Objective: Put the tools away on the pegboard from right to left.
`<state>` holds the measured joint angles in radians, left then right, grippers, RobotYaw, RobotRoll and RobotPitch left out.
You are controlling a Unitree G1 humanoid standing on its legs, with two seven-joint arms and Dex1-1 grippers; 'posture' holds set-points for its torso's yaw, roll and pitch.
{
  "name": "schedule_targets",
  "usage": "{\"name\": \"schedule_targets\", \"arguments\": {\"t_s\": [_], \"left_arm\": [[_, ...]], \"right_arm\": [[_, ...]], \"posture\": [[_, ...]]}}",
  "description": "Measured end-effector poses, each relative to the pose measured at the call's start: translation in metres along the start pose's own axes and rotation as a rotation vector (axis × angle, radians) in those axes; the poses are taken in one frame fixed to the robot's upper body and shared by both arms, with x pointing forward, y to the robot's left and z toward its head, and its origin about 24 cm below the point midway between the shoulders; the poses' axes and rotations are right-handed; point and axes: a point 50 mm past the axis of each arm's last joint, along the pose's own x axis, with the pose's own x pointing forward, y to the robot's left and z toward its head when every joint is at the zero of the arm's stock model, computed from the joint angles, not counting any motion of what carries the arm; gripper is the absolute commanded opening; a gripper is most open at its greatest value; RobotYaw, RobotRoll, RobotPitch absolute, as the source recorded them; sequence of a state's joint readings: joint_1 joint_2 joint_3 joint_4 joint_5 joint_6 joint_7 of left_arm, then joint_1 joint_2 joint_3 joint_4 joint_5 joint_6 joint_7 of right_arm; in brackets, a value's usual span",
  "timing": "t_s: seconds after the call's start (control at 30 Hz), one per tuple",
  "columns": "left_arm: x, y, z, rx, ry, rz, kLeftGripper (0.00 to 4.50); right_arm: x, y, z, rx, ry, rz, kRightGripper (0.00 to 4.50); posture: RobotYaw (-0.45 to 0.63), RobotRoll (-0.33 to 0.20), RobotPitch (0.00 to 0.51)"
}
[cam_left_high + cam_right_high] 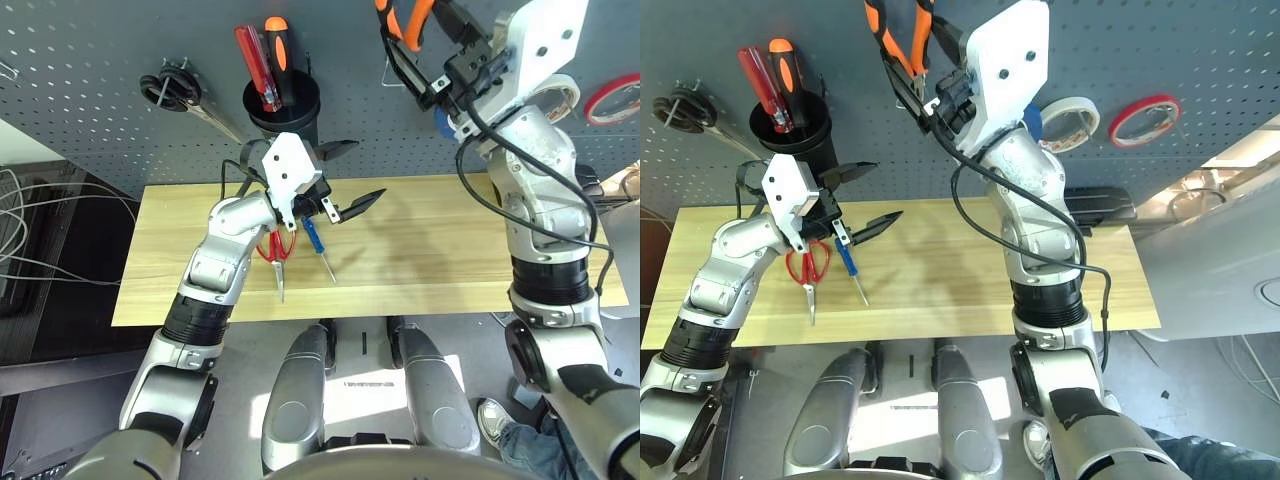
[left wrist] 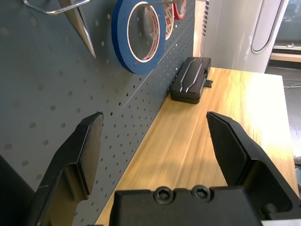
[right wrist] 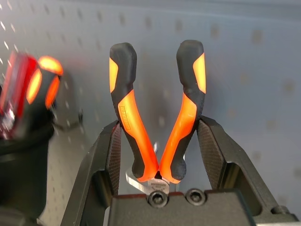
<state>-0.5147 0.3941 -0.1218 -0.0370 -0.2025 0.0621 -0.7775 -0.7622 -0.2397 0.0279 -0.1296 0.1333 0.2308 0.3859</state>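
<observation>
orange and black, the pliers point(image 3: 136, 136) sit handles-up between my right gripper's point(image 3: 160, 120) jaws in front of the pegboard point(image 3: 244, 80). my left gripper point(image 2: 155, 115) gapes wide and empty over the table point(image 2: 188, 141), while the blue tape roll point(image 2: 121, 37) hangs on the board, and the blue-handled screwdriver point(image 1: 313, 235) and red-handled scissors point(image 1: 276, 249) lie on the wood

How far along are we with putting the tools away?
Done: the blue tape hangs on the pegboard. In hand: the pliers, in the right pincer up at the board; I can't tell whether they are hooked. Left: the blue screwdriver and red scissors, both on the table.
</observation>
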Motion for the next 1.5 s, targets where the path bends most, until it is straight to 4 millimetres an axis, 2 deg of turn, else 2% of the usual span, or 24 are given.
{"name": "schedule_targets", "arguments": {"t_s": [0.07, 0.23, 0.27, 0.4, 0.53, 0.67, 0.77, 0.9, 1.0, 1.07, 1.3, 1.5], "left_arm": [[0.000, 0.000, 0.000, -0.001, 0.001, -0.001, 4.50], [0.000, -0.001, 0.000, -0.001, 0.002, -0.004, 4.50], [0.000, -0.001, 0.000, -0.001, 0.002, -0.004, 4.50], [0.001, -0.001, 0.000, -0.001, 0.001, -0.006, 4.50], [0.001, -0.002, 0.000, 0.000, 0.001, -0.010, 4.50], [0.001, -0.002, -0.001, 0.001, 0.003, -0.014, 4.50], [0.000, -0.003, -0.002, 0.000, 0.005, -0.015, 4.50], [0.002, -0.005, -0.002, -0.007, -0.009, -0.017, 4.50], [0.002, -0.006, -0.002, -0.003, -0.006, -0.027, 4.50], [0.002, -0.009, -0.010, -0.001, 0.042, -0.052, 4.50], [-0.011, -0.031, -0.057, -0.091, 0.342, -0.157, 4.50], [-0.002, -0.027, -0.072, -0.149, 0.490, -0.100, 4.50]], "right_arm": [[0.000, 0.000, 0.000, 0.006, -0.004, -0.007, 2.72], [0.000, 0.000, -0.006, 0.028, 0.012, -0.018, 4.37], [0.000, 0.000, -0.006, 0.031, 0.014, -0.019, 4.45], [-0.002, -0.002, -0.007, 0.031, 0.017, -0.022, 4.45], [-0.017, -0.008, -0.014, 0.044, 0.051, -0.040, 4.45], [-0.055, -0.011, -0.015, 0.044, 0.103, -0.025, 4.45], [-0.090, -0.001, -0.028, 0.071, 0.215, 0.048, 4.45], [-0.110, 0.009, -0.034, 0.124, 0.289, 0.079, 4.45], [-0.114, 0.010, -0.038, 0.136, 0.312, 0.076, 4.45], [-0.118, 0.013, -0.044, 0.157, 0.344, 0.078, 4.45], [-0.133, 0.023, -0.077, 0.290, 0.553, 0.078, 4.45], [-0.128, 0.029, -0.093, 0.376, 0.626, 0.102, 4.45]], "posture": [[0.10, 0.000, 0.378], [0.10, 0.000, 0.377], [0.10, 0.000, 0.377], [0.10, 0.000, 0.372], [0.10, 0.000, 0.371], [0.09, 0.000, 0.368], [0.09, 0.000, 0.365], [0.07, 0.000, 0.355], [0.07, 0.000, 0.349], [0.07, 0.000, 0.345], [0.08, 0.000, 0.341], [0.08, 0.000, 0.341]]}}
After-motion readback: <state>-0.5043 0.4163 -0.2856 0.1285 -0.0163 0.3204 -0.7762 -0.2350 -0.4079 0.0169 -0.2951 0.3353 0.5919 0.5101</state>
